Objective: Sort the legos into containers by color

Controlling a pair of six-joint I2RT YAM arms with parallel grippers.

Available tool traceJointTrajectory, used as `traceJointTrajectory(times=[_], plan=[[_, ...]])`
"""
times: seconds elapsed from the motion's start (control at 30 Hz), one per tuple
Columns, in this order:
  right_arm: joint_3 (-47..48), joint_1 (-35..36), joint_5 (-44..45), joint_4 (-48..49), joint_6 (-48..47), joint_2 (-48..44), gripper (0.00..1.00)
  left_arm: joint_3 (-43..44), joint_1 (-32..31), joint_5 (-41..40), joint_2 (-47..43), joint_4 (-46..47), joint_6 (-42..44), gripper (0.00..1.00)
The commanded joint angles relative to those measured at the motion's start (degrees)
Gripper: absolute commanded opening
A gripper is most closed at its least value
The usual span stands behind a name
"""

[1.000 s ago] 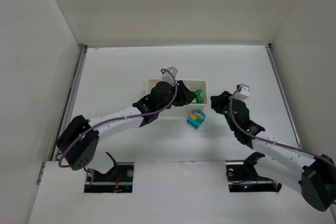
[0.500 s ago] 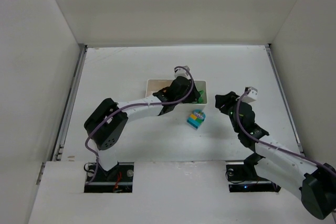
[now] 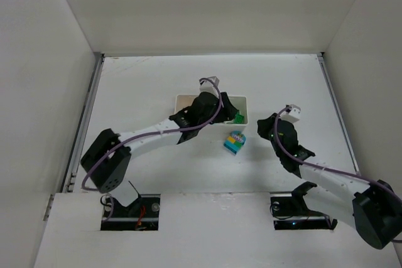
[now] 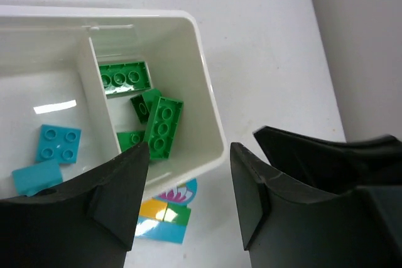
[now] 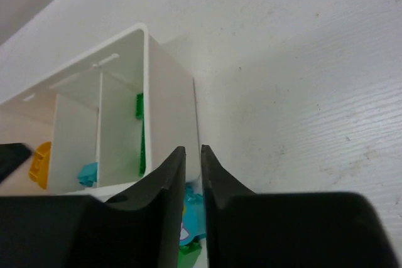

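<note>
Lego clump (image 3: 235, 142) lying outside tray (image 4: 213, 133).
We are advising centring left gripper (image 4: 188, 205), jaws apart, over it; right gripper (image 5: 193, 180) is sitting pinched together.

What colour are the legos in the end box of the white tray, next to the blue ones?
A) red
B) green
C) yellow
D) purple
B: the left wrist view shows only green legos in the end compartment, with the cyan legos past the divider.

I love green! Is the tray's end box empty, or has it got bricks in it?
Not empty: several green bricks lie loose inside the tray's end box.
</note>
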Motion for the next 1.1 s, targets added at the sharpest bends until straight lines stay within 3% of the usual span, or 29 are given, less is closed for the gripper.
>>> traceJointTrajectory(times=[0.0,0.13,0.37,0.47,0.67,0.77,1.07], plan=[[2.61,-0.03,0.14,1.45,2.34,1.93,0.18,-6.10,-0.86,-0.96,-10.93,4.45,0.90,0.50],[1.13,1.73,0.49,0.65,7.61,3.95,0.17,-17.17,-3.84,-2.28,-21.66,7.01,-0.42,0.47],[2.88,3.75,-0.30,1.53,9.91,10.36,0.42,-33.53,-9.56,-8.87,-35.82,6.66,-4.63,0.51],[3.49,4.98,-0.56,2.75,10.00,13.44,0.46,-38.63,-10.01,-9.84,-39.60,7.19,-6.65,0.52],[4.64,7.61,-2.50,8.03,10.52,19.68,0.54,-43.30,-9.22,-9.84,-41.72,8.85,-8.33,0.53],[5.08,9.63,-2.76,8.74,11.49,21.09,0.54,-43.65,-9.13,-9.40,-41.46,9.56,-7.98,0.53],[4.28,25.53,3.38,5.58,23.18,19.60,0.50,-47.52,-5.53,-9.58,-43.82,7.54,-8.42,0.54]])
